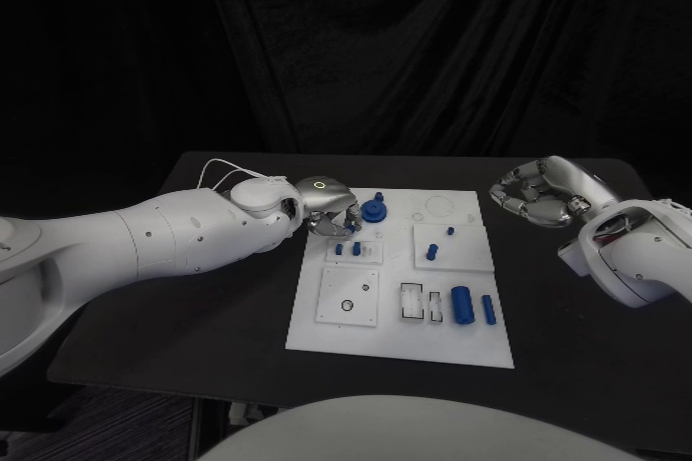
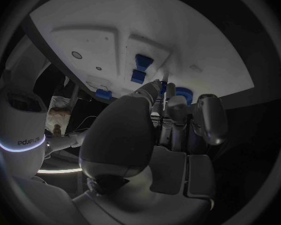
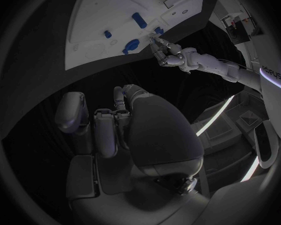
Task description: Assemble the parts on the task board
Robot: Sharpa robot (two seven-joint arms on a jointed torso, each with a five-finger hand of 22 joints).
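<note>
One task board (image 1: 325, 326), white, mid-table, long axis running near to far. Two arms, two hands.

Left hand (image 1: 329, 207) sits at the board's far-left corner, fingers pointed down beside the round blue part with a peg on top (image 1: 374, 211). The left wrist view puts the fingertips (image 2: 154, 88) right at a separate small blue piece, but I can't tell whether they grip it or only touch it. Right hand (image 1: 537, 192) hangs off the board's far-right corner, over bare table (image 1: 216, 311), fingers curled in, nothing in them, well apart from any part.

My read: the step in hand is placing the small blue piece at the left fingertips. Early in the task, since most parts still lie loose. The next move calls for opening the left hand, keeping the fingers off the two small blocks just nearer.

Blue parts counted in the head view, largest first:
- 1 round pegged part, far-left.
- 1 thick cylinder (image 1: 462, 305), near-right, lying flat.
- 1 slim pin (image 1: 489, 309), just right of the cylinder.
- 2 small blocks (image 1: 346, 249), left-centre, side by side.
- 1 small piece, at the left fingertips.
- 1 small block (image 1: 433, 250), right-centre.
- 1 tiny piece (image 1: 450, 231), just beyond that block.

Eight in all, as far as I can make out.
</note>
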